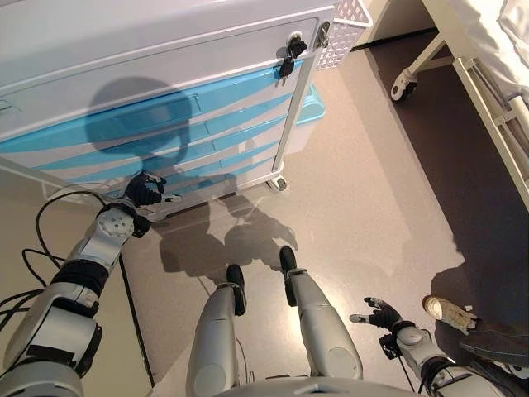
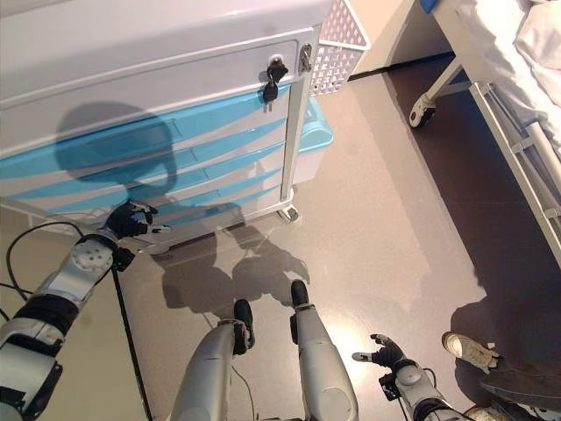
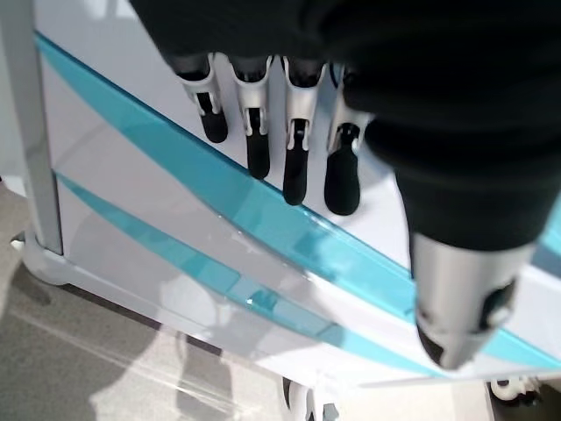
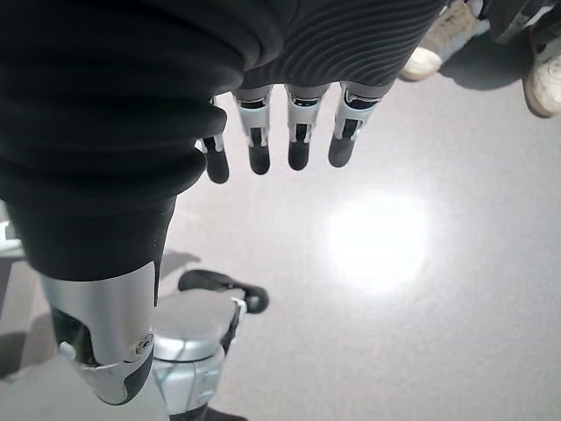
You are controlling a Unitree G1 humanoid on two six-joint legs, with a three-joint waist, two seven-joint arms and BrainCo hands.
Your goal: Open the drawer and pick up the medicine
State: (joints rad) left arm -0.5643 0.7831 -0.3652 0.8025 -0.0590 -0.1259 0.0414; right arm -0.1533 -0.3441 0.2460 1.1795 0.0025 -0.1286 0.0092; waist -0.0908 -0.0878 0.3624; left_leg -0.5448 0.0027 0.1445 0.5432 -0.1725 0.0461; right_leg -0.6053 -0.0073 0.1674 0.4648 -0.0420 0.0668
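A white medical cart (image 1: 165, 50) with several drawers trimmed in blue handle strips (image 1: 165, 145) stands ahead of me; all drawers look shut. No medicine shows. My left hand (image 1: 147, 188) is open, held low in front of the bottom drawers near the cart's base; in the left wrist view its fingers (image 3: 294, 149) hang straight just off a blue strip (image 3: 263, 210), touching nothing. My right hand (image 1: 382, 314) is open and empty, low at my right side above the floor, its fingers (image 4: 298, 140) straight.
Keys (image 1: 287, 58) hang from a lock at the cart's top right. A white perforated basket (image 1: 343, 29) hangs on the cart's right side. A bed frame with a caster (image 1: 403, 85) stands at the right. A person's shoe (image 1: 446, 310) is at lower right.
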